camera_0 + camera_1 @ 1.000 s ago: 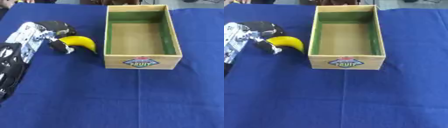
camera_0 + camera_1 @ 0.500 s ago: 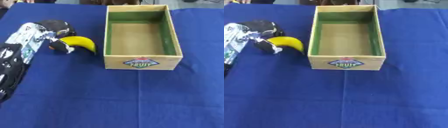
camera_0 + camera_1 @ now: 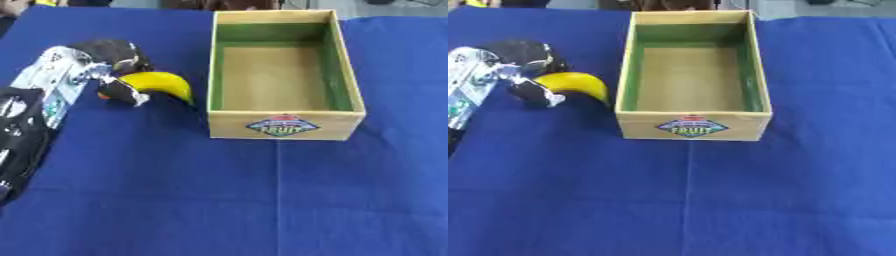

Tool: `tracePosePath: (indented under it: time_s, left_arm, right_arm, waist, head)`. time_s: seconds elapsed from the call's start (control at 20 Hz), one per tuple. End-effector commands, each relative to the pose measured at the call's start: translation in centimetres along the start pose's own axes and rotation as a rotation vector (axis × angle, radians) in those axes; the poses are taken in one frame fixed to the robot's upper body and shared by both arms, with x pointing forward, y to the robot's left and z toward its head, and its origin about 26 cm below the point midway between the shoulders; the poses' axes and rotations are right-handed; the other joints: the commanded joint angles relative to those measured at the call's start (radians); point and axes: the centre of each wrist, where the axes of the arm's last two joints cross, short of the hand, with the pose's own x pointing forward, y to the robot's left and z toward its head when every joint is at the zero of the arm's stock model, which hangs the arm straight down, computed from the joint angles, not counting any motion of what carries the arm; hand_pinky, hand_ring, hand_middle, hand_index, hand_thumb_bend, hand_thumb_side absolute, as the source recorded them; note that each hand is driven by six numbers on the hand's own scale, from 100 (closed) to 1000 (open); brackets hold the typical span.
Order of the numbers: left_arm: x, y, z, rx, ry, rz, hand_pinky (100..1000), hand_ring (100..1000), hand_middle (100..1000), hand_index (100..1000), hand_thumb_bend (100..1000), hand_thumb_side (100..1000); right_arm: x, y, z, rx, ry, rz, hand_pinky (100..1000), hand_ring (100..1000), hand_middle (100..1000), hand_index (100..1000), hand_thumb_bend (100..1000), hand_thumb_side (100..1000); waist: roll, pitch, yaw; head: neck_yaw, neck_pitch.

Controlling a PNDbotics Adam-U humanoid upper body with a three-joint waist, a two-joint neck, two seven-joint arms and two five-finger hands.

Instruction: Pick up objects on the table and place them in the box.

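- Near the table's (image 3: 262,200) left edge, our left hand (image 3: 109,67) has its fingers curled round the banana (image 3: 162,84), exactly as it did 1 second ago; nothing has shifted.
- We judge the grasp set but the lift not begun: the banana sits on the cloth, just beside the box's left wall.
- Our right hand is out of sight.
- We see the box (image 3: 283,122) empty, its rim the 1 edge to clear; blue cloth lies open in front.

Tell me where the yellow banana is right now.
The yellow banana lies on the blue tablecloth, left of the wooden box, with the robot's left hand curled round its near end.
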Motion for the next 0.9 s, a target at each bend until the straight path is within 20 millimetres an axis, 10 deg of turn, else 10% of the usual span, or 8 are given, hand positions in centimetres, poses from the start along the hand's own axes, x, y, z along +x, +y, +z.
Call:
tracePosePath:
  time_s: [0.05, 0.9]
  left_arm:
    - [-0.52, 1.27, 0.60, 0.039, 0.016, -0.021, 474, 615, 560, 748, 204, 546]
    - [-0.67, 1.76, 0.92, 0.110, 0.064, -0.034, 419, 570, 509, 708, 100, 546]
  right_arm:
    - [0.54, -0.34, -0.44, -0.005, -0.024, -0.004, 801, 739, 751, 928, 100, 1000]
    - [0.49, -0.36, -0.36, -0.001, -0.022, -0.005, 803, 741, 752, 929, 100, 1000]
  waist:
    - [0.000, -0.020, 0.002]
    - [-0.001, -0.026, 0.003]
  head:
    - [0.000, -0.011]
    - [0.001, -0.007]
